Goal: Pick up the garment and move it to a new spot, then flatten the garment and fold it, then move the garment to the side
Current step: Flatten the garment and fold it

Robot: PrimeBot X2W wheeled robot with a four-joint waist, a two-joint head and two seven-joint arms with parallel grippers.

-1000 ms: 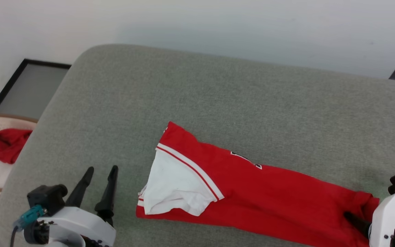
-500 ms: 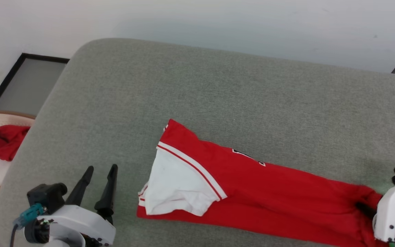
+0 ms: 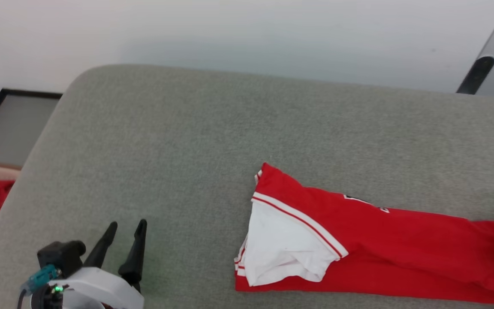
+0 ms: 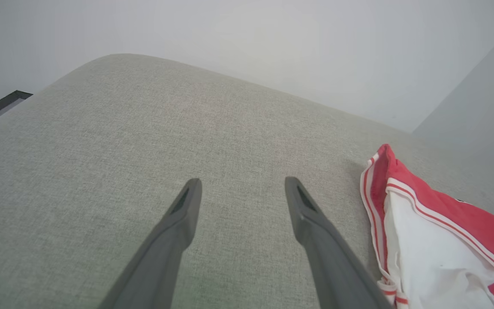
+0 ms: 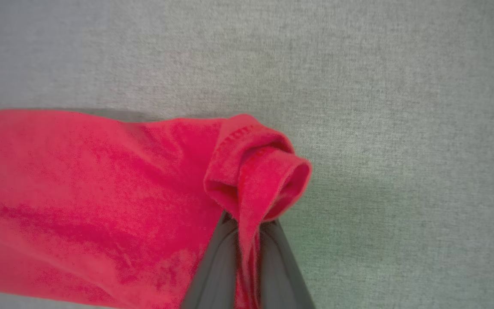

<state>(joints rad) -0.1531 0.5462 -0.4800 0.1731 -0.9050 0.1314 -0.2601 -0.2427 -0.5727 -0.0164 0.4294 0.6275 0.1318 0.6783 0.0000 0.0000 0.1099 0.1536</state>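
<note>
Garment [image 3: 401, 240] hem — right claw [image 5: 248, 221] pinching.

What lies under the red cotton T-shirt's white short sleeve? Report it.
The white sleeve rests on the red T-shirt body, itself on the grey fabric cushion. Anything between those layers is covered.

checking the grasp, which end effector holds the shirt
The right end effector, shut on an edge of the red shirt. The left end effector stands open, apart from it, over the grey cushion.
</note>
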